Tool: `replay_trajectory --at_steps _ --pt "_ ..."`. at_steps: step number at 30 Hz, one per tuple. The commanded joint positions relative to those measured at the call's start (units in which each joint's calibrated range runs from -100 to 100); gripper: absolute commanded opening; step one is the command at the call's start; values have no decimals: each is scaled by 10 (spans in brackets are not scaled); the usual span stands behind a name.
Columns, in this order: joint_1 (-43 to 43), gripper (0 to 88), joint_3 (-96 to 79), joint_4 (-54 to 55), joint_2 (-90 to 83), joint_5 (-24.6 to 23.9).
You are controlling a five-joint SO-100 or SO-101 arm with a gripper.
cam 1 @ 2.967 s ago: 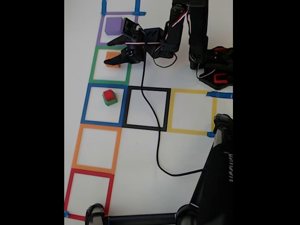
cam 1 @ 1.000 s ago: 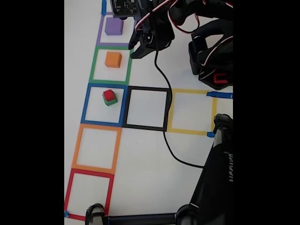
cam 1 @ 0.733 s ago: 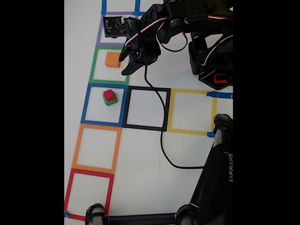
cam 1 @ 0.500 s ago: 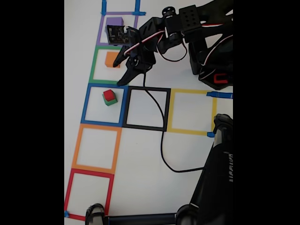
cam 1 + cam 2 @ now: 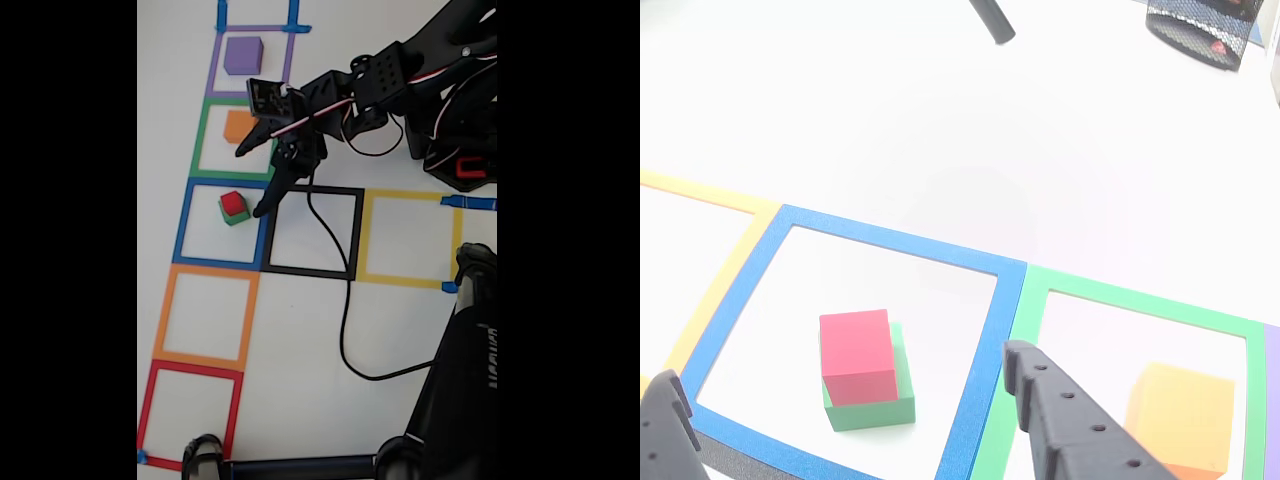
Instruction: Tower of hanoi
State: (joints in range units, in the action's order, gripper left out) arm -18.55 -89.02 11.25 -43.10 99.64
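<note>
Red cube [image 5: 232, 204], stacked on the green cube [image 5: 237, 217], lay at twelve o'clock from the gripper [image 5: 250, 181], whose jaws stood spread and empty.

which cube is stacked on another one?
The red cube: it sits on the green cube inside the blue tape square; the purple and orange cubes sit alone.

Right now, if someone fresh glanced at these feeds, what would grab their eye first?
Probably the red cube stacked on the green cube inside the blue tape square. Next, the black gripper, jaws open, reaching toward that stack from the right in the fixed view. Behind it, the orange cube sits in the green tape square and the purple cube in the purple one.
</note>
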Motion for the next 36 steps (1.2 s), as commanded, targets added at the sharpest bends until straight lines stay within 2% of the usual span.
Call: replay_trajectory --at_steps 1,5,17,28,36 --pt "7 395 -14 117 49 4" --pt "11 387 -18 203 122 4" --pt "5 377 68 356 349 4" --pt "-16 370 104 419 452 4" --pt "-41 343 128 424 488 4"
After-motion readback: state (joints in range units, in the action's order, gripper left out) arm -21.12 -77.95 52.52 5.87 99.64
